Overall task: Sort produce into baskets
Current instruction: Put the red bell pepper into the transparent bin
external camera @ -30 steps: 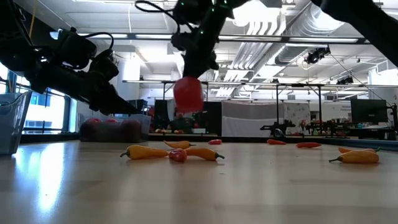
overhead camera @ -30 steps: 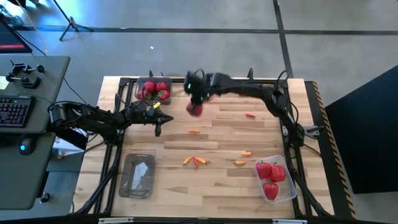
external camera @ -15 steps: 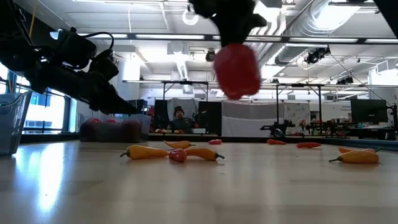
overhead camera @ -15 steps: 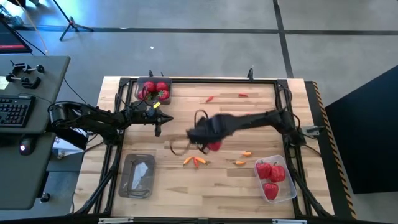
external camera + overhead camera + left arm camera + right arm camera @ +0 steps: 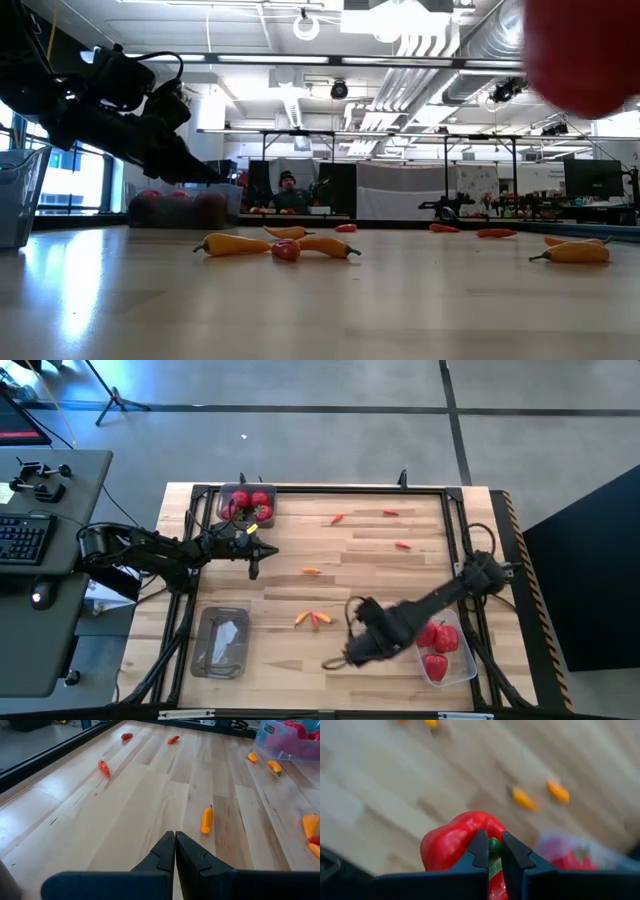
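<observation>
A: Where is the right gripper (image 5: 490, 851) relative to the clear plastic tub of red peppers (image 5: 462, 668)?

B: Just beside it, above the wooden table (image 5: 370, 565), pinching a glossy red bell pepper (image 5: 455, 842) by its green stem.

A: And the left gripper (image 5: 174, 846)?

B: Far across from that tub, fingers pressed together.

overhead, table-level, wrist views (sharing table (image 5: 340, 575))

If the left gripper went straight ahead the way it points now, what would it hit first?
Probably the small orange pepper lying on the table just ahead of the shut left gripper. It sits slightly off that line, so the gripper might pass beside it.
</observation>
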{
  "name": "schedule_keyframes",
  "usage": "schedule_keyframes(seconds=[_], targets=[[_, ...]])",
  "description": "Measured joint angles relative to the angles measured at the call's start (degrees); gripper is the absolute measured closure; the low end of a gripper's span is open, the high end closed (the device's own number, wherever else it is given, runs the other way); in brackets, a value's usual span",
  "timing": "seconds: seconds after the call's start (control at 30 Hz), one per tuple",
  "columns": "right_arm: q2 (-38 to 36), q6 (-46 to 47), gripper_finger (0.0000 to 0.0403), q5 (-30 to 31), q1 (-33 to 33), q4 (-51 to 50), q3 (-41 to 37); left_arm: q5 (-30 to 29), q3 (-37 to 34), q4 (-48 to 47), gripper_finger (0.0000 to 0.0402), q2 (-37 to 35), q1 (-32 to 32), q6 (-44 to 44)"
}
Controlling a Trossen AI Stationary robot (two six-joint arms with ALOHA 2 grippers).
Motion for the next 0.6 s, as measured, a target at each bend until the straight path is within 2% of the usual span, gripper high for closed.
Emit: schedule_keyframes(seconds=[0.3, 0.6], targets=[[-8.80, 14.81, 0.0398, -11.01, 9.28, -0.13, -11.86, 0.07, 0.00, -1.34, 0.0402, 0.00, 0.00, -1.32], [-17.09, 24.16, 0.0398, -15.25, 16.58, 0.07, -24.96, 0.11, 0.00, -3.67, 0.0402, 0.00, 0.00, -1.04]])
